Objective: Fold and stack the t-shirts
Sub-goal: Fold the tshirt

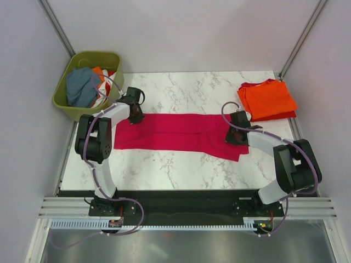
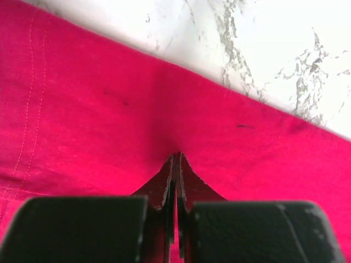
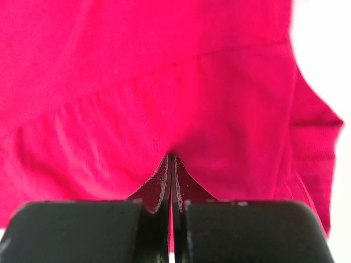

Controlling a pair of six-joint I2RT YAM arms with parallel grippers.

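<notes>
Magenta t-shirt (image 1: 175,134), pinched by left pincer (image 2: 176,160), right pincer (image 3: 171,159)

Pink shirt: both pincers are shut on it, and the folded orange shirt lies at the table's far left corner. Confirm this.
Wrong side: the top external view shows the folded orange shirt at the table's far right corner. The rest holds: the left pincer and right pincer are both shut on the pink shirt.

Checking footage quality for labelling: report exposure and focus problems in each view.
Top external: evenly lit and sharp, no harsh shadows. Left wrist: the white marble table is overexposed, its veins fading; the magenta-pink cloth t-shirt is sharp, stitching visible. Right wrist: the table at the right edge is blown out to plain white, the shirt slightly soft.
</notes>
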